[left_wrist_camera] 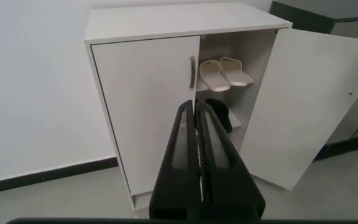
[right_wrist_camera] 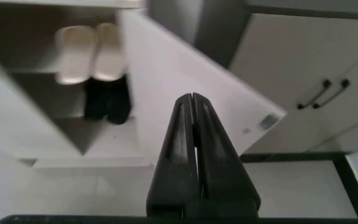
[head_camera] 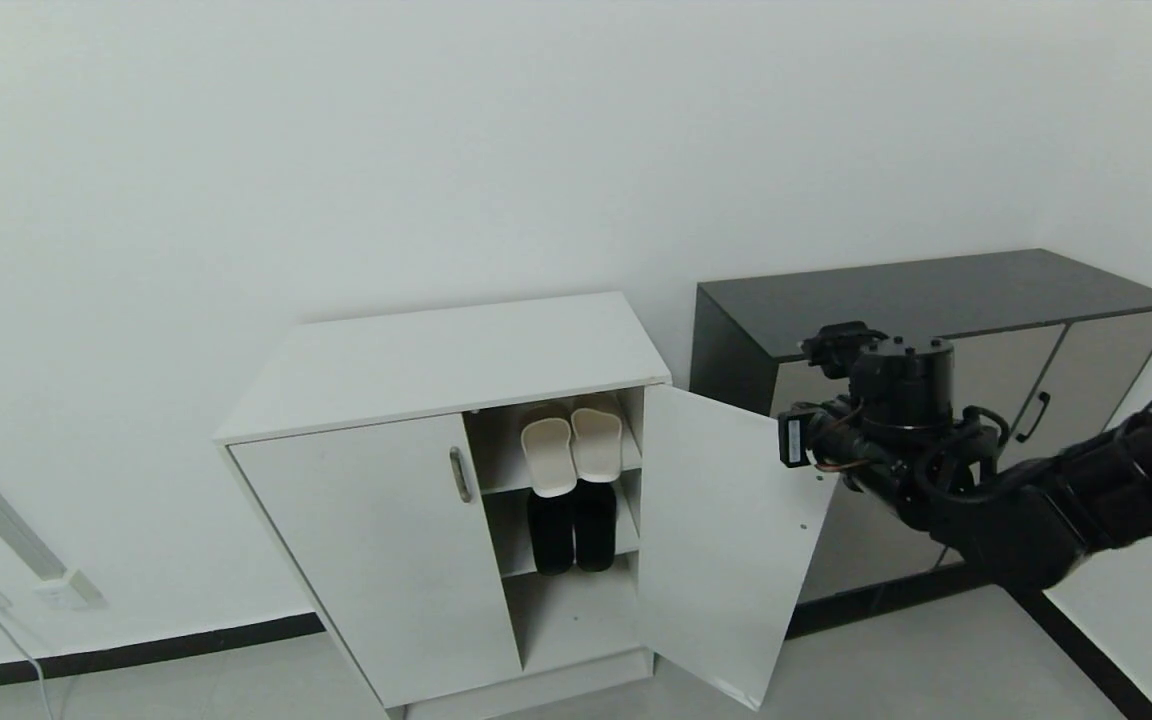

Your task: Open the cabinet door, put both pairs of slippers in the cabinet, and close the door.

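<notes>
Now the last step is in hand: shutting the door. The white cabinet (head_camera: 446, 360) stands in the middle of the head view, and its right door (head_camera: 726, 540) hangs wide open, swung out toward the lower right of the frame. Both pairs are already inside: the white slippers (head_camera: 571, 450) sit on the top shelf and the black slippers (head_camera: 571, 525) on the shelf just under them. The right arm (head_camera: 986, 490) comes in from the right edge, its wrist just beside the top of the open door's outer edge. The right gripper (right_wrist_camera: 193, 99) has its jaws pressed together and holds nothing. The left gripper (left_wrist_camera: 194, 107) is the same, and it points at the cabinet. I think the next move is to push the open door back until it meets the left door (head_camera: 376, 560), gently, so it does not bounce open
</notes>
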